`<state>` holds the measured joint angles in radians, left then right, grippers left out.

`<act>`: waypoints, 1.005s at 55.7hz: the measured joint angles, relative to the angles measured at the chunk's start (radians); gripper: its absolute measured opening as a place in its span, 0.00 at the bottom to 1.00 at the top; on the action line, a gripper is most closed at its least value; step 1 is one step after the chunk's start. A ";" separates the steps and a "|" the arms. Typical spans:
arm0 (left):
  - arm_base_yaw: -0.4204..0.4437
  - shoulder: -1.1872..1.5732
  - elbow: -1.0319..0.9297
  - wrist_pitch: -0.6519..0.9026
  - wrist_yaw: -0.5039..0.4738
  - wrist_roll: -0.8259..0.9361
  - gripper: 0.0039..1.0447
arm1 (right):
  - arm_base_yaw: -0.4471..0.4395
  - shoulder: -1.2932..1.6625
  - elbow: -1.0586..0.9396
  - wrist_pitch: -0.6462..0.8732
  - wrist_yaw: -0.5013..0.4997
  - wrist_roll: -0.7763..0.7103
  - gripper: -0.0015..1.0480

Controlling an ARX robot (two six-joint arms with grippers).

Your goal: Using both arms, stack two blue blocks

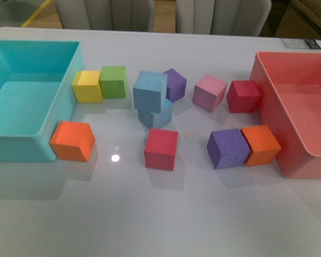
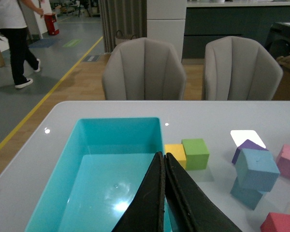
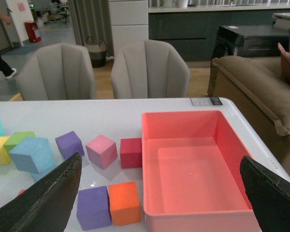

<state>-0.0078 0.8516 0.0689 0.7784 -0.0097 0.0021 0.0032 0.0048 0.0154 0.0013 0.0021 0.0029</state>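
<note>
Two sky-blue blocks stand stacked mid-table: the upper blue block (image 1: 150,90) sits skewed on the lower blue block (image 1: 156,115). The stack also shows in the left wrist view (image 2: 256,169) and the right wrist view (image 3: 32,154). No arm shows in the front view. My left gripper (image 2: 163,157) is shut and empty, held above the turquoise bin (image 2: 77,159), well apart from the stack. My right gripper (image 3: 159,166) is open and empty, above the near rim of the red bin (image 3: 150,145).
Around the stack lie yellow (image 1: 88,86), green (image 1: 113,81), purple (image 1: 175,84), pink (image 1: 209,92) and dark red (image 1: 244,96) cubes. Nearer lie an orange cube (image 1: 72,141), a red cube (image 1: 161,149), a purple cube (image 1: 228,148) and an orange cube (image 1: 261,145). Chairs stand behind the table.
</note>
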 joint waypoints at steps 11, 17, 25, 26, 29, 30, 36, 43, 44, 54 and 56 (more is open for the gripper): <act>0.003 -0.134 -0.054 -0.089 0.010 0.000 0.01 | 0.000 0.000 0.000 0.000 0.000 0.000 0.91; 0.003 -0.216 -0.054 -0.159 0.010 0.000 0.01 | 0.000 0.000 0.000 0.000 0.000 0.000 0.91; 0.003 -0.317 -0.055 -0.251 0.010 0.000 0.01 | 0.000 0.000 0.000 0.000 0.000 0.000 0.91; 0.003 -0.335 -0.055 -0.267 0.010 0.000 0.01 | 0.000 0.000 0.000 0.000 0.000 0.000 0.91; 0.003 -0.379 -0.055 -0.311 0.010 0.000 0.01 | 0.000 0.000 0.000 0.000 0.000 0.000 0.91; 0.003 -0.390 -0.055 -0.321 0.010 0.000 0.01 | 0.000 0.000 0.000 0.000 0.000 0.000 0.91; 0.003 -0.457 -0.055 -0.385 0.010 0.000 0.01 | 0.000 0.000 0.000 0.000 0.000 0.000 0.91; 0.003 -0.514 -0.055 -0.439 0.010 0.000 0.01 | 0.000 0.000 0.000 0.000 0.000 0.000 0.91; 0.003 -0.525 -0.055 -0.451 0.010 0.000 0.01 | 0.000 0.000 0.000 0.000 0.000 0.000 0.91; 0.003 -0.592 -0.055 -0.518 0.010 0.000 0.01 | 0.000 0.000 0.000 0.000 0.000 0.000 0.91; 0.003 -0.611 -0.055 -0.536 0.010 0.000 0.01 | 0.000 0.000 0.000 0.000 0.000 0.000 0.91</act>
<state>-0.0044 0.2409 0.0139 0.2424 0.0002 0.0025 0.0032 0.0048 0.0154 0.0013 0.0021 0.0029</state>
